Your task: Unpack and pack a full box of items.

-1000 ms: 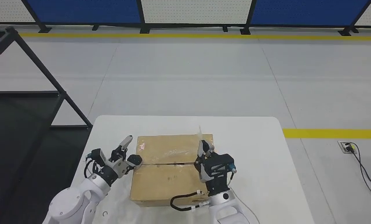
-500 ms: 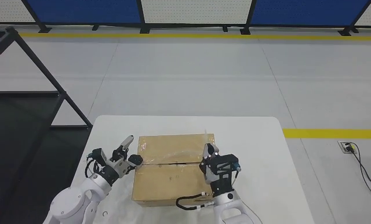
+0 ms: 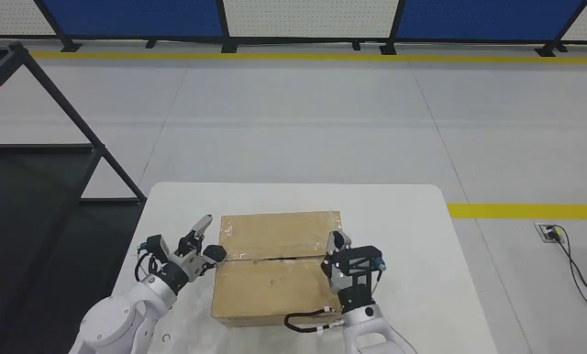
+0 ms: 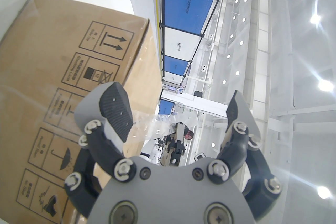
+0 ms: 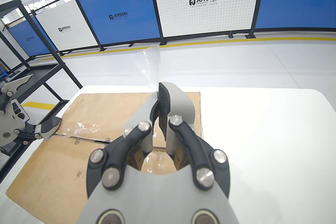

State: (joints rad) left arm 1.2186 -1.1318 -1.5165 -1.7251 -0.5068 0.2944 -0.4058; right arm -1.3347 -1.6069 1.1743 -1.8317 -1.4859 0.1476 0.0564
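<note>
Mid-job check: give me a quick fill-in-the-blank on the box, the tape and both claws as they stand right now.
1. The right claw is ____ on the clear tape strip.
2. The left claw is ____, at one end of the cardboard box.
3. The box's top flaps lie ____.
4. The box stands on a table whose top is ____.

Missing words: shut; open; closed; white.

Box (image 4: 65, 93) side — handling pictograms with captions; fence panels (image 5: 204, 15) — printed logos.
</note>
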